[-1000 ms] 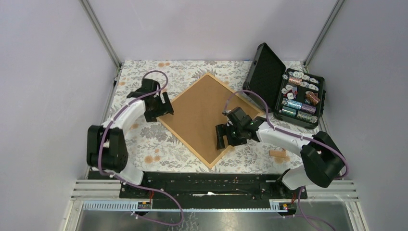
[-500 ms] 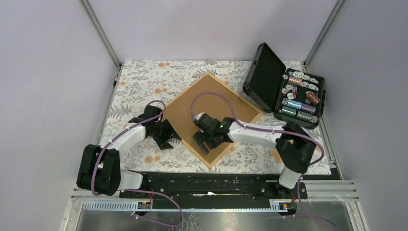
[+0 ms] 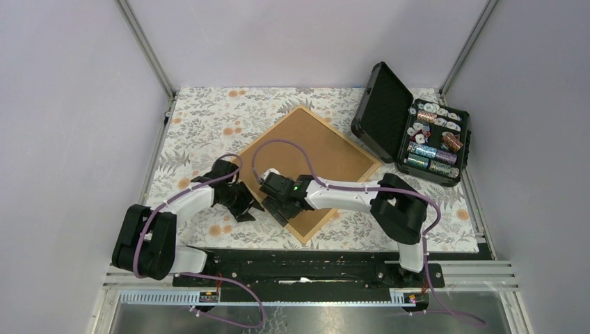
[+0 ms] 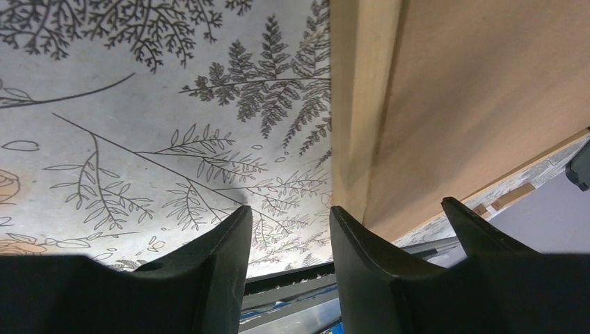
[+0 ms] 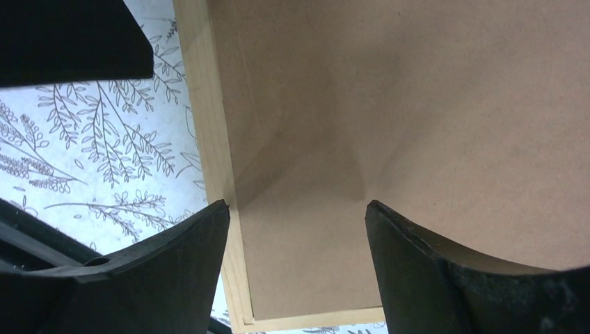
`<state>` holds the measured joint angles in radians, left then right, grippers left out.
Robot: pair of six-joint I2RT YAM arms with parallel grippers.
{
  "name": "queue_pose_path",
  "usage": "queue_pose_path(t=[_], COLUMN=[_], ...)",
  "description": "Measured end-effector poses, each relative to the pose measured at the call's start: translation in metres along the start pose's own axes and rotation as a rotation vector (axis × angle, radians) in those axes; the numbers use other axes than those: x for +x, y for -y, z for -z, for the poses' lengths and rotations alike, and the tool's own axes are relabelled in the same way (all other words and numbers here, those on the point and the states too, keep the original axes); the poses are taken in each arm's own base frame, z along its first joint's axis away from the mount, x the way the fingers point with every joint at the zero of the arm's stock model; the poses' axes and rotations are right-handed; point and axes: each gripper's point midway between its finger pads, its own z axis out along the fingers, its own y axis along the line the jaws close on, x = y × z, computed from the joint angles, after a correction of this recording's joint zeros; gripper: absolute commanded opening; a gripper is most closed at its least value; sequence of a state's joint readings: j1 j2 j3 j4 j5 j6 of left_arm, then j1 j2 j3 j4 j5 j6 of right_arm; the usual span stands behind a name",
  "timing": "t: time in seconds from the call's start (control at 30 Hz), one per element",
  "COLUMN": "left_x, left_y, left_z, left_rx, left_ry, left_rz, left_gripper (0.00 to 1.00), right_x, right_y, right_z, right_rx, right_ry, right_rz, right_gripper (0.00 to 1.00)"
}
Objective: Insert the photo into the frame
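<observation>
The frame (image 3: 339,133) lies turned like a diamond on the floral cloth, its pale wood moulding around a plain brown backing board (image 3: 313,146). The photo is out of view. My left gripper (image 3: 243,202) is low over the cloth just outside the frame's near-left edge. In the left wrist view it (image 4: 289,223) is open, with only cloth between its fingers and the moulding (image 4: 362,104) beside its right finger. My right gripper (image 3: 275,202) hangs over the same edge. It (image 5: 296,209) is open above the board (image 5: 417,104), its left fingertip over the moulding (image 5: 209,125).
An open black hard case (image 3: 417,136) with small rolls and discs inside stands at the far right, its lid (image 3: 381,111) raised toward the frame. The two grippers are close together near the front left. The black base rail (image 3: 299,264) runs along the near edge.
Both arms have swung toward the near left. The left gripper slid down from the frame's left corner and narrowed; the right gripper crossed the board to the near-left edge.
</observation>
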<state>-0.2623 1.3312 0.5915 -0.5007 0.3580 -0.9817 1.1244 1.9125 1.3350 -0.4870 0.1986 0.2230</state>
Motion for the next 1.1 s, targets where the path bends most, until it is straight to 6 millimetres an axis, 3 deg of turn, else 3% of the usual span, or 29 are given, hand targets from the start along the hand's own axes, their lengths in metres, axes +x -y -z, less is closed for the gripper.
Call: queue_pose_path(t=[0.23,0.33,0.47,0.7,0.9,1.1], left_x=[0.0,-0.001,-0.002,0.001,0.0,0.0], left_y=[-0.001,0.002,0.004,0.012,0.01,0.008], left_z=[-0.005,-0.005,-0.005,-0.01,-0.014,-0.016], left_rx=[0.001,0.015,0.051,0.137,0.131,0.101], left_ry=[-0.006,-0.003,0.022,0.011,0.013,-0.002], left_rz=[0.016,0.013,0.008,0.041,0.054,0.085], left_gripper=[0.55,0.59,0.52,0.52,0.37,0.43], right_x=[-0.01,-0.012,-0.016,-0.015,-0.016,-0.017], right_y=[-0.004,-0.002,-0.003,-0.004,-0.003,-0.004], right_z=[-0.008,-0.009,-0.009,-0.011,-0.014,-0.014], right_rx=[0.032,0.045,0.054,0.038,0.038,0.031], right_ry=[0.014,0.022,0.04,0.104,0.131,0.143], right_rz=[0.016,0.015,-0.004,-0.046,-0.045,-0.03], right_gripper=[0.73,0.66,0.59,0.62,0.63,0.65])
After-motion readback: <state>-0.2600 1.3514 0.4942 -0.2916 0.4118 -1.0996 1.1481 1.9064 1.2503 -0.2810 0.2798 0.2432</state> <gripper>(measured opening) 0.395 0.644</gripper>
